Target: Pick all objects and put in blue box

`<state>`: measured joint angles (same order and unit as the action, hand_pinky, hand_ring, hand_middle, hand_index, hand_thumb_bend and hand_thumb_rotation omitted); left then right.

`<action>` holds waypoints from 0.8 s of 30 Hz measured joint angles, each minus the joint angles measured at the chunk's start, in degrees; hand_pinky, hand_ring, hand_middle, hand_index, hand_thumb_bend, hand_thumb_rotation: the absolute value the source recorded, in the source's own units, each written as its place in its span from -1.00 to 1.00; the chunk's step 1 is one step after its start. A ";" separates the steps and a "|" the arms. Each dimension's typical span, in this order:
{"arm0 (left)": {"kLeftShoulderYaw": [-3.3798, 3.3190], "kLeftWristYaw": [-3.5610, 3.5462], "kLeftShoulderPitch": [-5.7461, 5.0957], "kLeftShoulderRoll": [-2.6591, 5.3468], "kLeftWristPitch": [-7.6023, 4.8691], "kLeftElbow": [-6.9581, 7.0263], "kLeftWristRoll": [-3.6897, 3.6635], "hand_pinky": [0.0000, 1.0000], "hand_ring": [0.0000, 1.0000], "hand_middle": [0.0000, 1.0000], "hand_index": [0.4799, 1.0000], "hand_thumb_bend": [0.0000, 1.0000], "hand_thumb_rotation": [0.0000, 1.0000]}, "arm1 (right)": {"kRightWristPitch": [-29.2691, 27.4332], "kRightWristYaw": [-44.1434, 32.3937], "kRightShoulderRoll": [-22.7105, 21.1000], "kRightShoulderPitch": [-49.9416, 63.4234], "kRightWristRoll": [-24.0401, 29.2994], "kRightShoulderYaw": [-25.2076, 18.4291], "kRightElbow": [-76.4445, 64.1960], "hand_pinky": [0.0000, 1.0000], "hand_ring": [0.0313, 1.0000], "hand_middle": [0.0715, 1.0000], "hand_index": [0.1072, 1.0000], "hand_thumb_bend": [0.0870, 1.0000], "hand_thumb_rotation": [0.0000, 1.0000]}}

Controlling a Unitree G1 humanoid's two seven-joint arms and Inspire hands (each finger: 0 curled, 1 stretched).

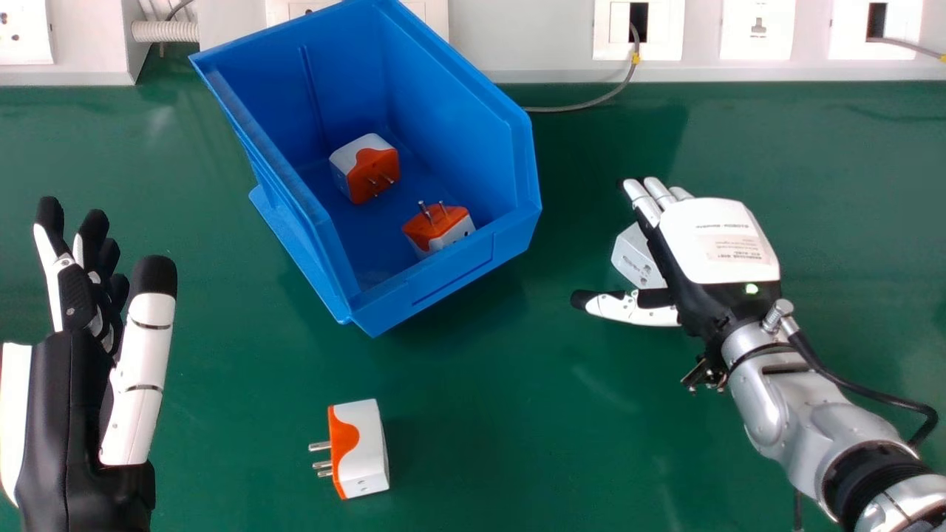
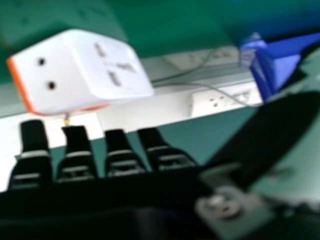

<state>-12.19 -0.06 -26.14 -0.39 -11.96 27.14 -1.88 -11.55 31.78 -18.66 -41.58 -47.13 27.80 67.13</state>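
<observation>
My right hand [image 1: 713, 244] is over the table right of the blue box [image 1: 436, 284], palm down, fingers extended and thumb apart. A white adapter [image 1: 637, 258] sits partly hidden beneath its palm, between fingers and thumb. In the right hand view that adapter [image 2: 100, 70] with an orange edge is beside the straight fingers of my right hand [image 2: 117, 162]. Two orange and white adapters, one [image 1: 369, 166] farther back and one [image 1: 440, 225] nearer, lie inside the box. Another adapter [image 1: 362, 447] lies on the table in front of it. My left hand [image 1: 81, 355] is at the left with straight fingers.
Behind the green table [image 1: 488, 384] runs a white wall panel [image 1: 532, 37] with sockets. A grey cable [image 1: 584, 103] trails from a socket toward the box's back right side. The box stands at an angle near the panel.
</observation>
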 measured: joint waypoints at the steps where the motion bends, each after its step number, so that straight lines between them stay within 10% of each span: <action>1: 0.00 -0.01 0.01 -0.07 0.00 0.00 0.05 1.00 1.00 1.00 1.00 0.24 0.63 | 0.00 0.00 -0.03 -0.03 0.00 -0.01 0.00 0.58 0.79 0.87 0.85 -0.07 0.52; 24: -0.42 -0.74 -0.53 -0.19 0.09 1.01 -1.00 1.00 1.00 1.00 1.00 0.15 0.66 | 4.75 -4.24 0.02 -1.00 1.87 0.05 2.74 0.60 0.78 0.87 0.85 -0.03 0.59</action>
<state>-12.61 -0.80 -26.67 -0.58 -11.87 28.15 -2.88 -6.80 27.54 -18.64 -42.57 -45.26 27.85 69.87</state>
